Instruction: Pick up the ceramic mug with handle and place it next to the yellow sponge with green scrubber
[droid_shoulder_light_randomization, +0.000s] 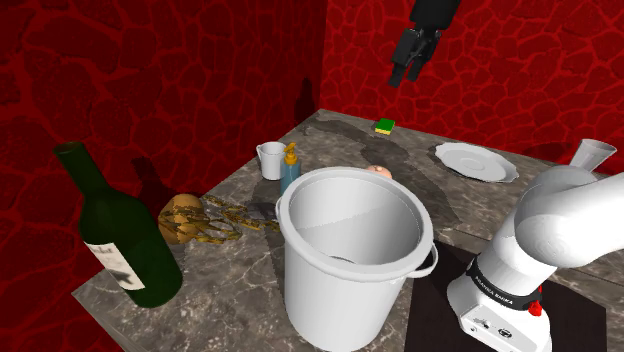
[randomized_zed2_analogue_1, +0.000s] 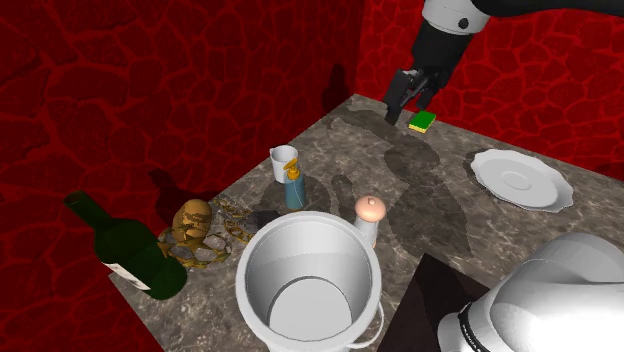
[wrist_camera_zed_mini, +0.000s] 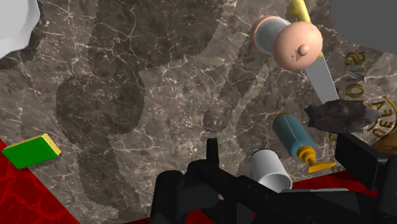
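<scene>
The white mug with a handle stands on the dark marble counter, close beside a blue pump bottle. The yellow sponge with a green top lies near the far red wall. My black gripper hangs high in the air above the sponge's end of the counter, open and holding nothing. In the second exterior view the gripper hovers just over the sponge, well away from the mug. The wrist view has the mug far below between my spread fingers, with the sponge off to one side.
A big white bucket stands at the counter's front, with a green wine bottle on the shoulder view's left. A pink-topped shaker, a white plate, a white cup and a brown object among gold coins also sit there. Red walls close the back.
</scene>
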